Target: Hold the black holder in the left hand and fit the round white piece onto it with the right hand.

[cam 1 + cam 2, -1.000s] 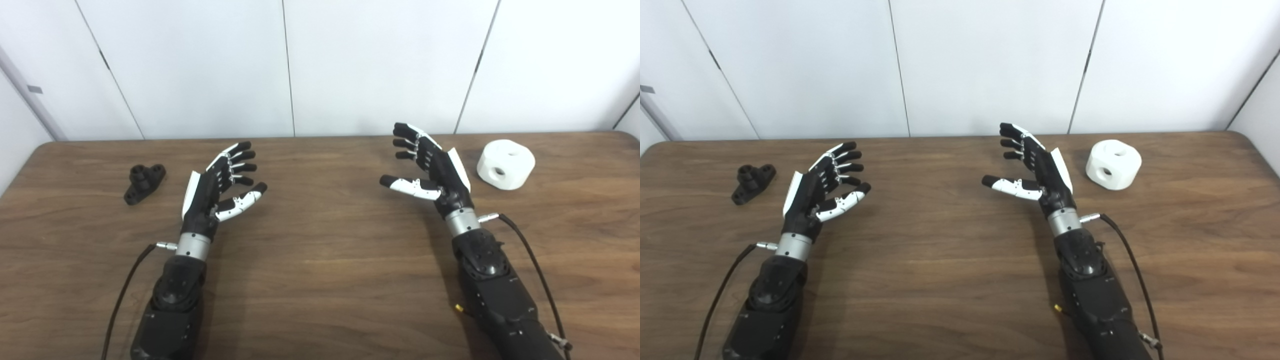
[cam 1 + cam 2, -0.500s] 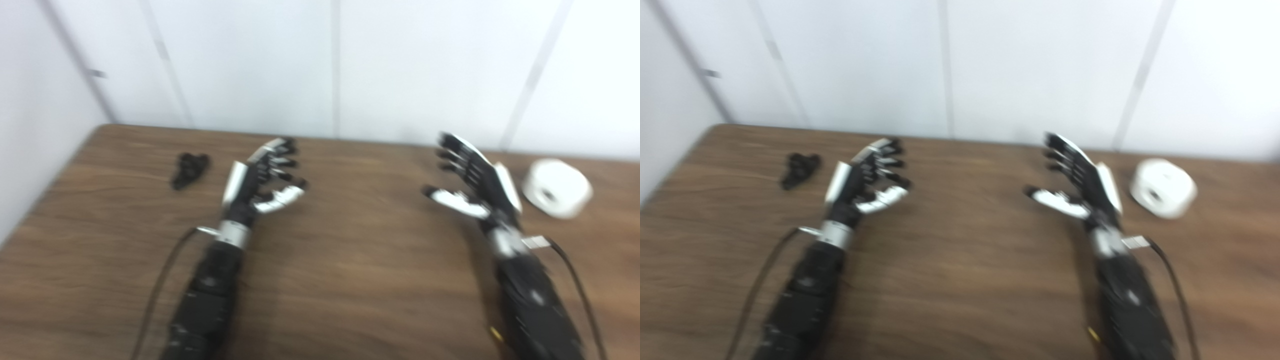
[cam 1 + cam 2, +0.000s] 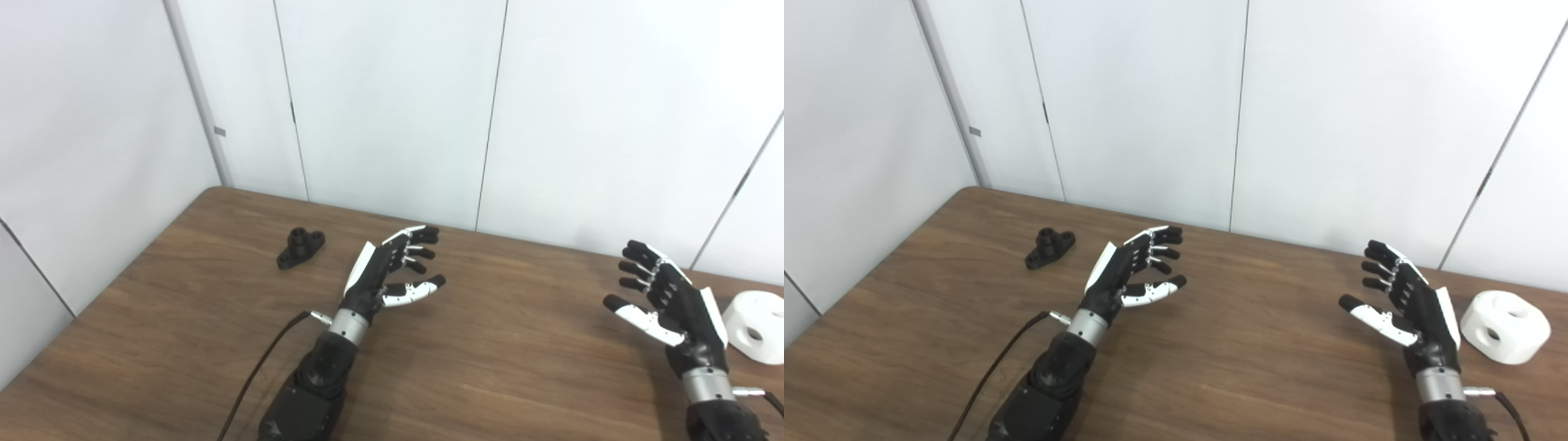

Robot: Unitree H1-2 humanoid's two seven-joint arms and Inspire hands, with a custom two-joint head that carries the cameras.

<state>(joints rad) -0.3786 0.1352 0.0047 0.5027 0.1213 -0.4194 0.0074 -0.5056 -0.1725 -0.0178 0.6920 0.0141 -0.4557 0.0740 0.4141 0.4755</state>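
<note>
Both hands are empty, with fingers spread and palms turned toward each other above the wooden table [image 3: 1213, 367]. Nothing is grasped yet, so the task appears to be at its very beginning.

On the outer side of the right hand [image 3: 1415, 306], near it but not touching, stands the round white piece [image 3: 1507, 327]. It is the biggest of the two parts, a thick drum with flattened faces and several round holes on the top and on the side. It looks like rigid plastic, probably light and not fragile, but its smooth curved wall could slip between the fingers. A safe hold would likely be across the body, thumb on one side and fingers on the opposite side, leaving the holes free for the fitting.

On the outer side of the left hand [image 3: 1127, 269], a little further away from the robot, lies the black holder [image 3: 1049, 248]. It is much smaller: a flat base with a short post standing up from it. It seems stiff and very light, so it may slide on the table when touched. The hand should probably pinch the base at its ends, keeping the post uncovered.
</note>
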